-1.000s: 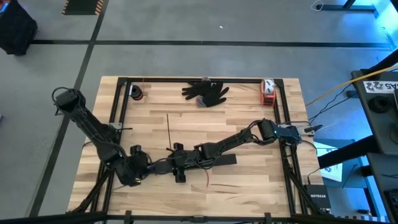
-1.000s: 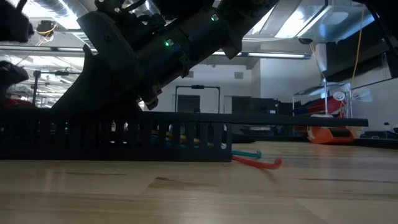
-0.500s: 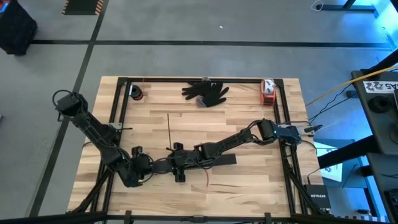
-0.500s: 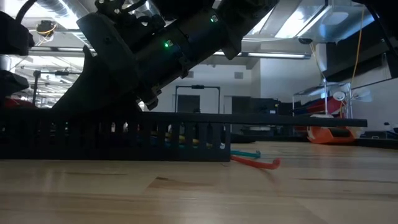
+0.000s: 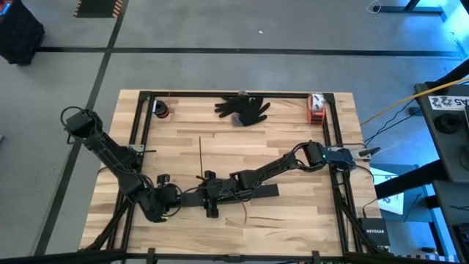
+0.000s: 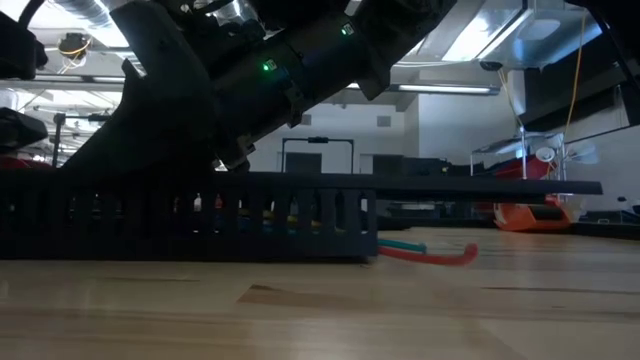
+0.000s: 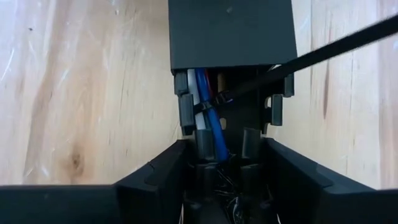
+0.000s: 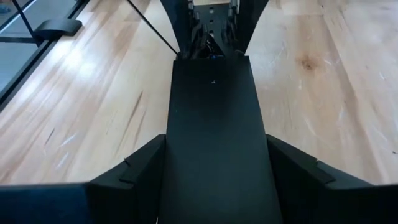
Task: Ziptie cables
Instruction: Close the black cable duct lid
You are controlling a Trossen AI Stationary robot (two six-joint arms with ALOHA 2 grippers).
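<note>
Item: pale wooden plank desk [image 5: 293, 139], both arms meeting at its near middle. Long black comb-slotted plastic bar [image 7: 230, 34] lies there; we judge the right pincer [image 5: 212, 192] grasps it across its width. Cables [image 7: 205, 121], blue, white and red insulated wires, lie inside the bar's channel. Thin black plastic ziptie [image 7: 214, 99] already loops them, tail loose; tightening remains, we judge. Left pincer [image 7: 227, 165] half-closed at the bar's end; grip undeterminable. Writing: "NETGEAR" on a black box [image 5: 374, 236].

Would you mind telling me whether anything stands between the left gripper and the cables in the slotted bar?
Nothing separate does: the cables lie just ahead of the left gripper, inside the slotted bar, with the ziptie looped across them.
</note>
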